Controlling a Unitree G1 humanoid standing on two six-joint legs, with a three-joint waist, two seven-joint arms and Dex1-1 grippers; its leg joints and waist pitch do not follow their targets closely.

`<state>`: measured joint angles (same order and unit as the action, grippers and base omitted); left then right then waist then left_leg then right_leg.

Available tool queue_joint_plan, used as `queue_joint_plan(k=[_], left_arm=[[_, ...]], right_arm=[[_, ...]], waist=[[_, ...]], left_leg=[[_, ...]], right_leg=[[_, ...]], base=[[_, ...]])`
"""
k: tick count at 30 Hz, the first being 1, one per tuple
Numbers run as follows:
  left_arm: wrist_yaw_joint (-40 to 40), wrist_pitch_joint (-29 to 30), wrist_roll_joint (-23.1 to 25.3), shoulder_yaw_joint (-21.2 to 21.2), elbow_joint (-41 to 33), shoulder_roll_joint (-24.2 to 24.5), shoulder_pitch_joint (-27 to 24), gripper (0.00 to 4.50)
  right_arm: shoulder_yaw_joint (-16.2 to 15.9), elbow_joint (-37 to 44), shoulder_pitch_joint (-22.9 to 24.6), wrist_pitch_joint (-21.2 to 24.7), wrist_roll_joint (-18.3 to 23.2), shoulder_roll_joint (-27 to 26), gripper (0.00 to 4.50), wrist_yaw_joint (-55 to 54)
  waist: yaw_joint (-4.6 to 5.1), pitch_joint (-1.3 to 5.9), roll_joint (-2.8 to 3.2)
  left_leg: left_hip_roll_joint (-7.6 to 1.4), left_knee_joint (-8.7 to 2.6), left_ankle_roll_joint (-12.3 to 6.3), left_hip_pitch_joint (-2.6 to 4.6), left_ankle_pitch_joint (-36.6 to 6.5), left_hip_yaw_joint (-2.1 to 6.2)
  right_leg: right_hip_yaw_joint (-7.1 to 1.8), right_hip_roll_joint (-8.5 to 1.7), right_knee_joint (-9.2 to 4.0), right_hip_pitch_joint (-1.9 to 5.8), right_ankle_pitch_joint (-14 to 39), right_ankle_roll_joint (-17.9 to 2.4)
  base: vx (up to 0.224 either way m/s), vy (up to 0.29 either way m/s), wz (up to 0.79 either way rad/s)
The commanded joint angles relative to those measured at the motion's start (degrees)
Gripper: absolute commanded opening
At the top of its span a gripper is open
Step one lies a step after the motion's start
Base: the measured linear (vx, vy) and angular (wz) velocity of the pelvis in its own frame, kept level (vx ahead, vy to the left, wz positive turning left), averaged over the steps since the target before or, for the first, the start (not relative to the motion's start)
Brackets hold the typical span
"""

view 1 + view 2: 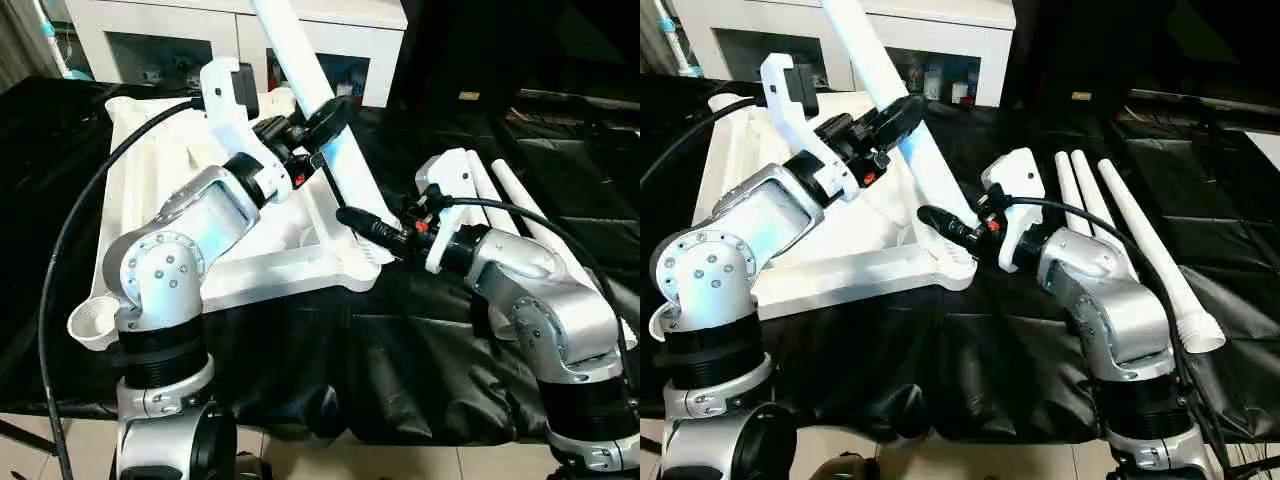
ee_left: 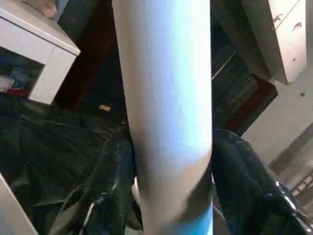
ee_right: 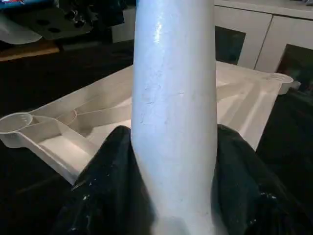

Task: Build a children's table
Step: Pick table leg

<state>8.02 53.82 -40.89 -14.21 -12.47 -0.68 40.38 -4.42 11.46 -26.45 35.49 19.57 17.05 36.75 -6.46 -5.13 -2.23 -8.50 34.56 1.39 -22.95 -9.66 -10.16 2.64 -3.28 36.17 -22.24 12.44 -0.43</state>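
Both grippers are gripping the same white leg, which is leaning tilted over the upturned table top on the black desk. The left gripper is clamping its jaws round it higher up, and the right gripper is holding it down by the near corner socket. Three more legs are lying side by side to the right.

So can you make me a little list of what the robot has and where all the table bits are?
Tabletop: upside down on the black cover
Held leg: tilted, lower end at the top's near corner
Left gripper: closed around the leg higher up
Right gripper: closed around the leg low down
Spare legs: three, lying on the cover
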Motion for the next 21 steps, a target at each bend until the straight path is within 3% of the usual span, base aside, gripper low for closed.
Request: queue_joint_plan(k=[1,16,18,21], left_arm=[[0.82,0.53,-0.57,2.59,0.68,-0.34,-0.05,2.09],[2.81,-0.05,-1.02,3.50,0.32,0.71,-0.18,1.86],[2.87,-0.19,-1.05,3.49,0.39,0.84,-0.15,1.86],[3.35,-0.91,-0.84,3.20,0.99,1.65,0.07,1.86]], right_arm=[[-1.22,0.73,0.59,-0.76,-0.25,0.16,1.93,0.51],[-3.24,1.54,1.11,-2.23,-1.09,1.26,1.93,1.60],[-3.11,1.21,0.97,-2.34,-1.21,1.15,2.49,1.22],[-1.73,0.37,0.35,-1.60,0.56,0.38,2.71,1.14]], waist=[[0.02,4.55,0.06],[-0.04,4.64,0.12],[0.01,4.63,0.12],[0.02,4.56,0.20]], left_leg=[[-4.57,-3.48,-3.17,1.63,-3.31,1.84],[-4.58,-3.45,-2.72,1.64,-3.73,1.87],[-4.58,-3.46,-2.63,1.66,-3.77,1.85],[-4.52,-3.50,-2.66,1.68,-4.76,1.84]], right_leg=[[-2.96,-5.31,-3.54,2.81,-1.71,-12.90],[-2.92,-5.39,-3.50,2.90,-1.81,-13.15],[-2.93,-5.34,-3.51,2.86,-1.89,-13.22],[-2.94,-5.40,-3.65,2.83,-0.53,-13.14]], base=[[0.000,0.000,0.00],[0.000,0.000,0.00],[0.000,0.000,0.00],[0.000,0.000,0.00]])
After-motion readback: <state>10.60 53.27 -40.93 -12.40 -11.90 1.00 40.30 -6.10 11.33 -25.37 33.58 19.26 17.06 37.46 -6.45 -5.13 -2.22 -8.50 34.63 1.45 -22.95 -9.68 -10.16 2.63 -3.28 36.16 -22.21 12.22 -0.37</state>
